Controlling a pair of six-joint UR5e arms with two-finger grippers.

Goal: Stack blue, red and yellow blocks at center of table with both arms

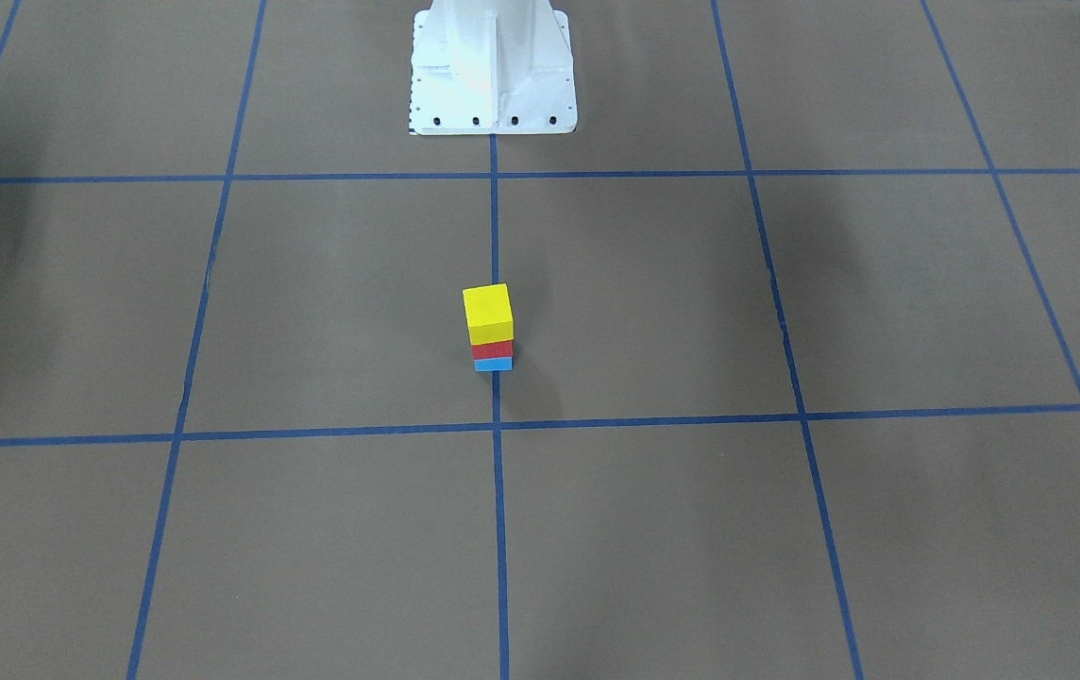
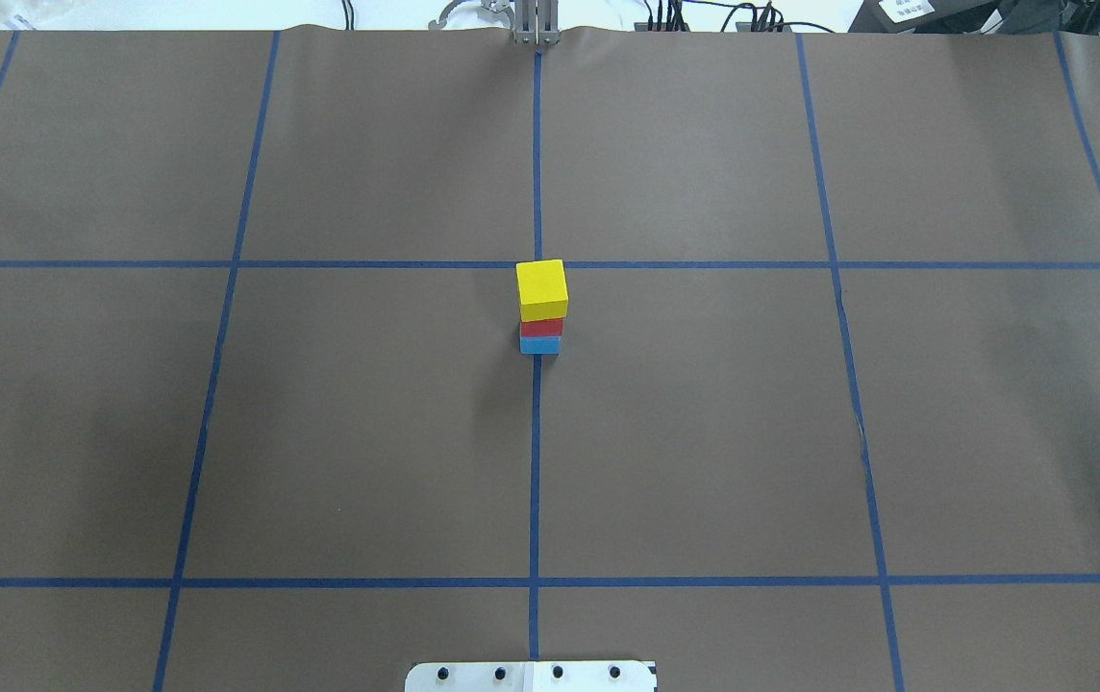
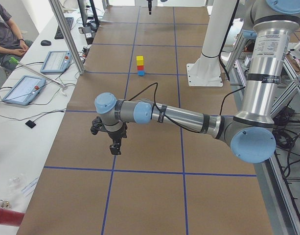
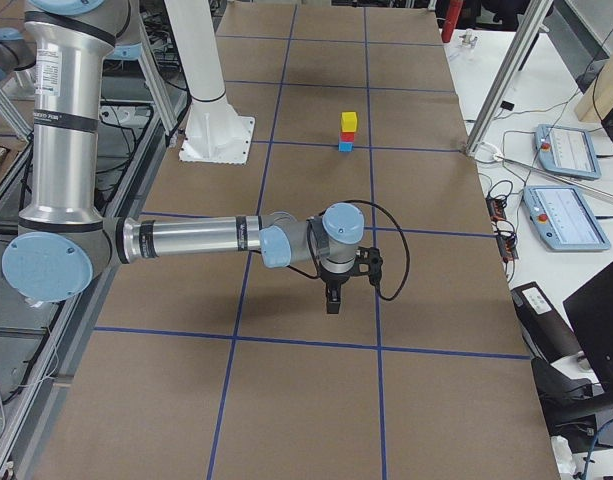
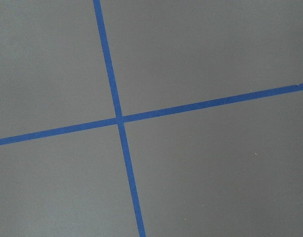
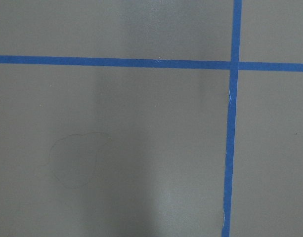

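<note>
**Front view:** Finds yellow block (image 1: pixel 487 312) seated on red block (image 1: pixel 492 349), red on blue block (image 1: pixel 494 364), blue on the desk (image 1: pixel 313 312) at the centre tape line (image 1: pixel 495 227). No claw in frame. Judged: stacking complete, nothing left to lift, only parking the arms to do.

**Overhead view:** Confirms the same order, upright, edges roughly flush. No claw over or beside the stack.

**Left-side view:** Places left claw (image 3: pixel 114 145) well above bare desk, pointing down, with the stack well beyond it toward desk centre. Nothing seen in its grip. Cannot tell how far open.

**Right-side view:** Places right claw (image 4: pixel 332 298) likewise over bare desk, stack well beyond it. Nothing seen held. Cannot tell how far open.

**Wrist views:** Show only desk and tape crossings beneath each claw, no block, no fingertips.

**Next move, as judged:** Calls only for keeping both claws well apart from the stack. Risk of toppling on any brush.
</note>
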